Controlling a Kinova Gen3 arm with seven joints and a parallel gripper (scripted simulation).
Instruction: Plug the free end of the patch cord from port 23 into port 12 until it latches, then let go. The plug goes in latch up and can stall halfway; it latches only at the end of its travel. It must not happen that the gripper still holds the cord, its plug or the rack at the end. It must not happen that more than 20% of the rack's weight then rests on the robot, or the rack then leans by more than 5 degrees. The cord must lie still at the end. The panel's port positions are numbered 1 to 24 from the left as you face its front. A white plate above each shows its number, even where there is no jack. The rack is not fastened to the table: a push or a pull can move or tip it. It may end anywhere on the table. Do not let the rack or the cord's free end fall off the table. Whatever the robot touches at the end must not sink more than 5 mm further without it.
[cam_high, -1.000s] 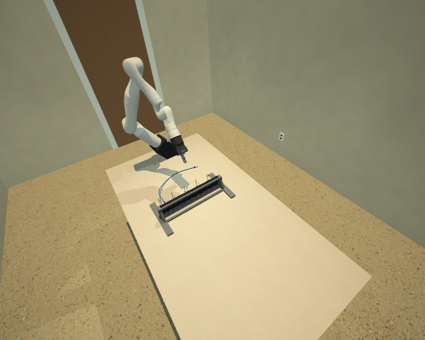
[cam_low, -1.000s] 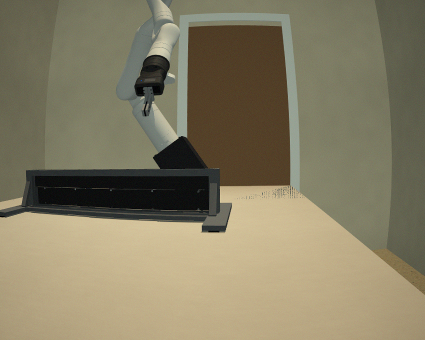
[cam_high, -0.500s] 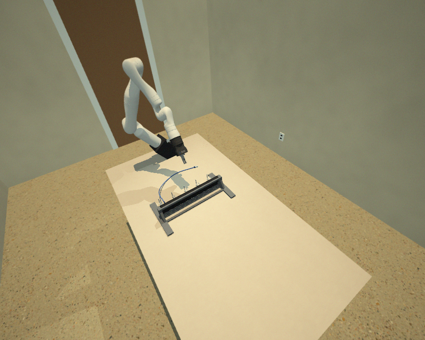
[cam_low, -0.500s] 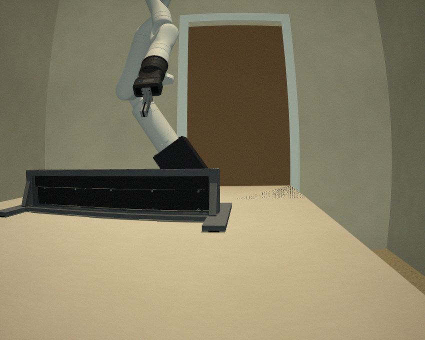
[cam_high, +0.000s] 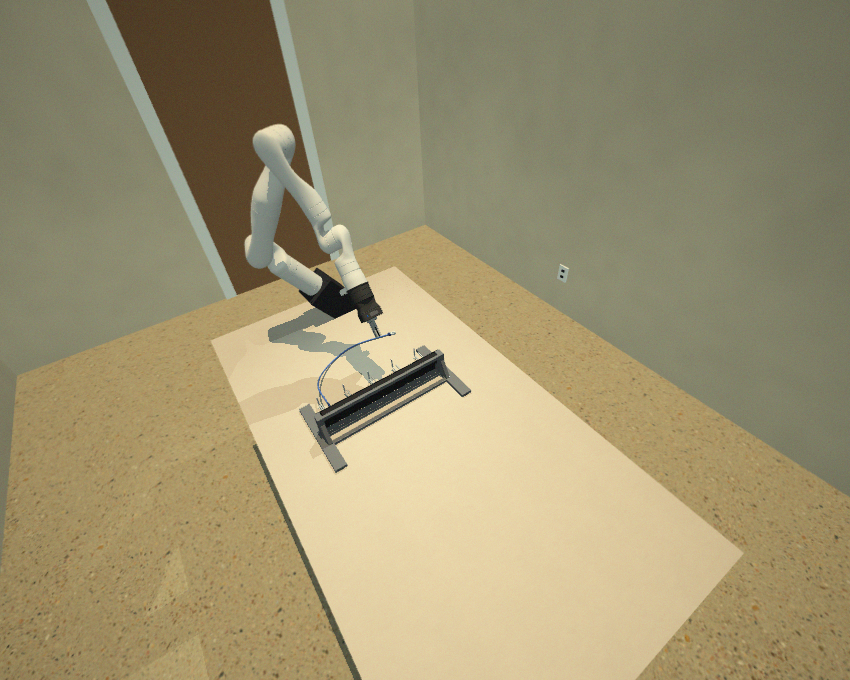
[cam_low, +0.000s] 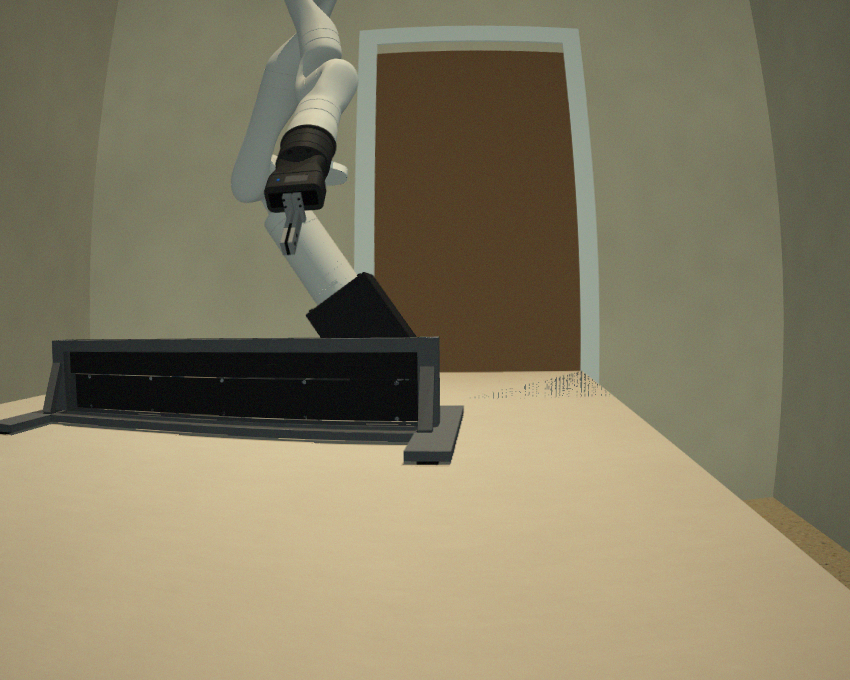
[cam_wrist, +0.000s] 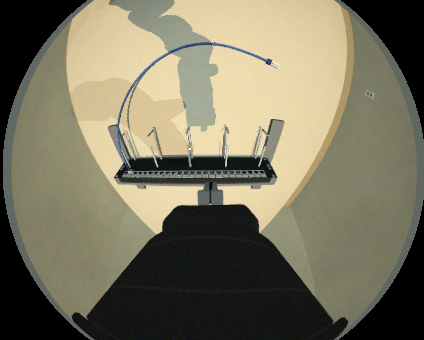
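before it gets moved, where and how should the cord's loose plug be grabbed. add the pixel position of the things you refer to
Probably best by the sides of the blue part behind the plug's clear tip (cam_wrist: 274, 64), fingers coming from above: it lies clear of the rack (cam_high: 462, 388) (cam_wrist: 274, 142), and the tip must stay free to enter.

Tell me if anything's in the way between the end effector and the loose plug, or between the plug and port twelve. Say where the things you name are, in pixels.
Nothing visible stands between the end effector (cam_high: 377, 334) (cam_low: 288, 249) (cam_wrist: 210, 186) and the loose plug (cam_high: 392, 333) (cam_wrist: 273, 64). Toward the row of jacks (cam_wrist: 210, 175), thin metal guides (cam_high: 368, 377) (cam_wrist: 226, 150) stick out in front and may obstruct a straight path.
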